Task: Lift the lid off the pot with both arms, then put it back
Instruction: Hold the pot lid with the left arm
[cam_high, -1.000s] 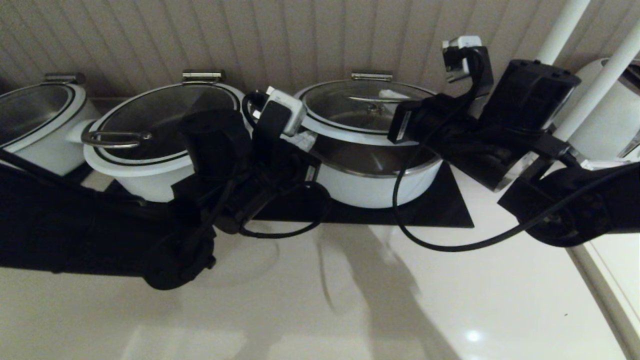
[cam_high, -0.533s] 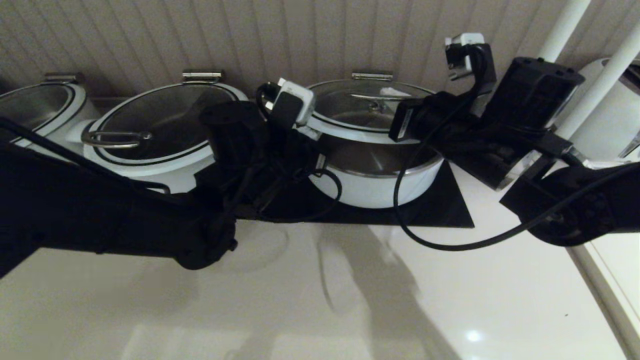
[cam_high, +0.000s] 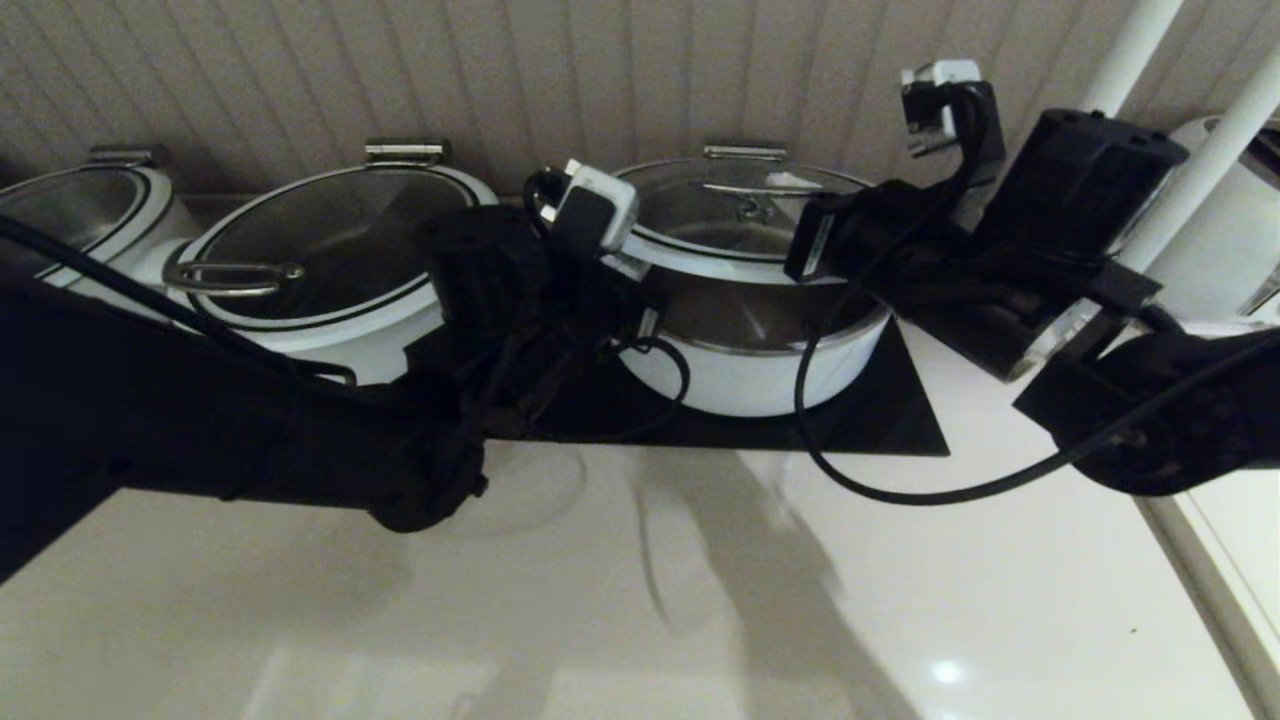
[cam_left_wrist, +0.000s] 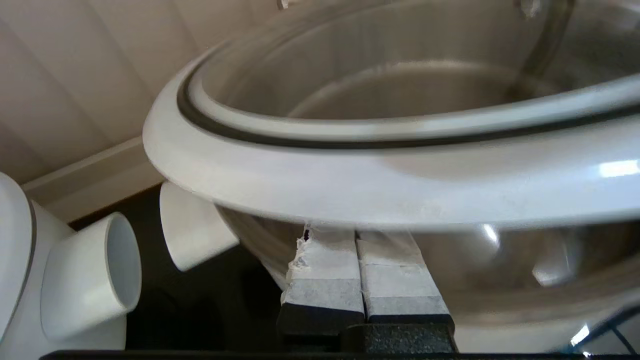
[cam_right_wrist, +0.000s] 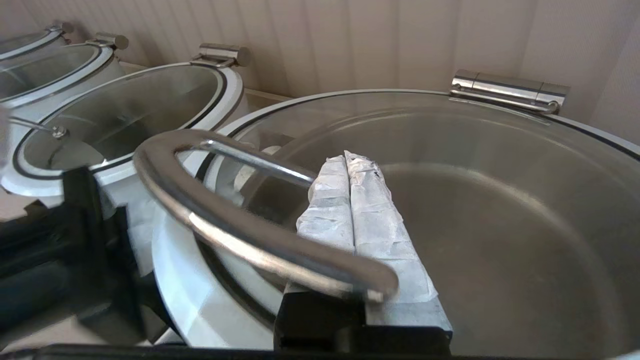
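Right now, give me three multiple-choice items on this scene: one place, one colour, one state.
1. Where are the left gripper's fingertips?
A) under the lid's rim
B) inside the pot
C) on the floor

2. The mat under the pot is:
A) white
B) black
C) red

3. The lid is:
A) seated flat
B) raised at the front
C) upside down

Answers:
1 A: the left wrist view shows the shut fingers beneath the white rim.
2 B: the mat is dark around the pot's base.
3 B: a gap shows the steel bowl, and the right gripper, shut, lies over the glass.
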